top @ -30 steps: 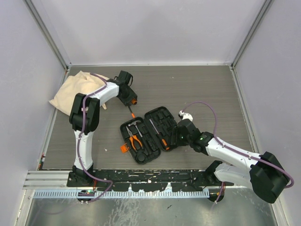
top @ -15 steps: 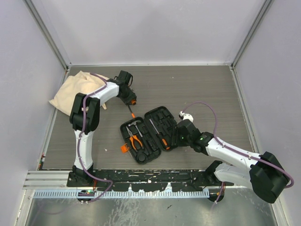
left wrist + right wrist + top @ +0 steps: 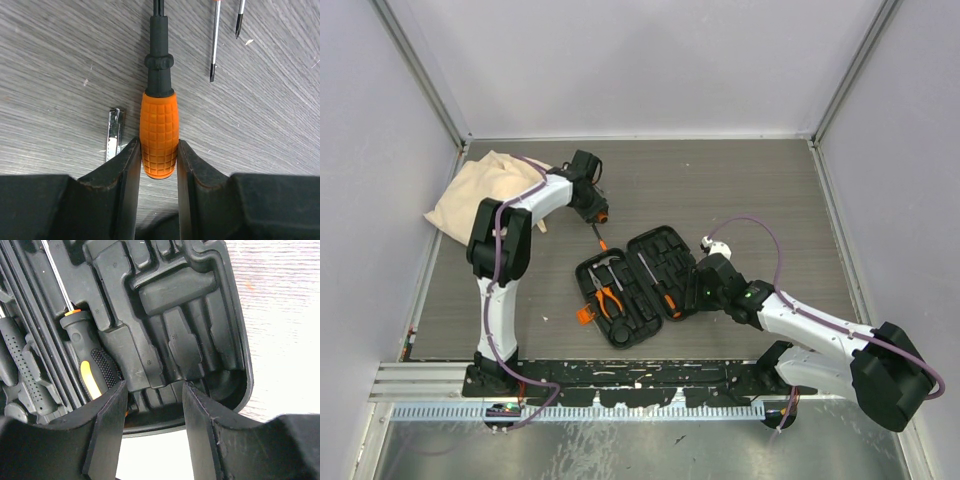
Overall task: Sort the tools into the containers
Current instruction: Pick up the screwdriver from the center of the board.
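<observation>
**Inspector:** Left side status?

**Operator:** My left end effector (image 3: 156, 146) stands narrow, pads (image 3: 131, 165) against both sides of the screwdriver (image 3: 159, 125) at its orange handle. The tool lies flat on the bench (image 3: 60, 60), outside the open case (image 3: 670, 250) but near it.

**Inspector:** Hazard?

**Operator:** I judge the hold covers only the butt end. On a lift the long shaft could droop, twist out of the pads, or sweep the thin drivers (image 3: 215, 45) beside it.

**Inspector:** Right side?

**Operator:** My right end effector (image 3: 154, 390) stands half-wide astride the case rim, gripping nothing I can see. A nudge could shift the case.
</observation>
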`<state>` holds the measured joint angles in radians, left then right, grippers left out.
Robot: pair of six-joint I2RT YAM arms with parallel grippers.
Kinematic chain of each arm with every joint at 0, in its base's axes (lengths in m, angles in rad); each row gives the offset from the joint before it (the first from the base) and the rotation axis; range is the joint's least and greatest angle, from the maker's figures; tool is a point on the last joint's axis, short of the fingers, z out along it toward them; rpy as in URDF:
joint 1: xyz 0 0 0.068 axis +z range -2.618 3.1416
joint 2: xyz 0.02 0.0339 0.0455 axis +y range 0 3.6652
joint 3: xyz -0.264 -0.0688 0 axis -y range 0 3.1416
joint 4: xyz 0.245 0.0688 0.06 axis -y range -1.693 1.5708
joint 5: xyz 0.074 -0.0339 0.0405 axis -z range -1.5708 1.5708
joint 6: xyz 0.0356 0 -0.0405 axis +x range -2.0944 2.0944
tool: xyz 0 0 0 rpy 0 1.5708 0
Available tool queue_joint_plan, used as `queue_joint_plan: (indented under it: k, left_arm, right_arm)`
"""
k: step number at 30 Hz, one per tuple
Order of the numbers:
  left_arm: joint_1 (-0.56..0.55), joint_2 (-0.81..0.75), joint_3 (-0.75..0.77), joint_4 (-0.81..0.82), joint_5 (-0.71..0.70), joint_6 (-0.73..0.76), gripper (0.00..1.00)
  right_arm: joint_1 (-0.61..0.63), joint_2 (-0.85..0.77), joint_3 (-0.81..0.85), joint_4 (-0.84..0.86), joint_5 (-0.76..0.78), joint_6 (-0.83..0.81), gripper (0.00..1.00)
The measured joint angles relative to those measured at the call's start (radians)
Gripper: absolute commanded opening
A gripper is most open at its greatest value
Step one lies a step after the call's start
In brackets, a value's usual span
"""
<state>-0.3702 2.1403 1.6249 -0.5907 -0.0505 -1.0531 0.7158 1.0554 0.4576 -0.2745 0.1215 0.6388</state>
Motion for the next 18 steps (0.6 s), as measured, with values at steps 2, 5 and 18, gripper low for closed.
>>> queue_joint_plan:
  k: [2, 5, 18]
  left_arm:
    - [0.000, -0.009, -0.003, -0.005, -0.010, 0.007, 0.30]
    - [0.000, -0.038, -0.008, -0.013, -0.028, 0.024, 0.30]
    - [-0.024, -0.237, -0.018, -0.014, -0.092, 0.162, 0.11]
  right_arm:
    - [0.000, 0.000, 0.000, 0.000, 0.000, 0.000, 0.53]
    - [0.000, 0.000, 0.000, 0.000, 0.000, 0.000, 0.54]
    - [0.000, -0.112, 0.000, -0.011, 0.047, 0.013, 0.54]
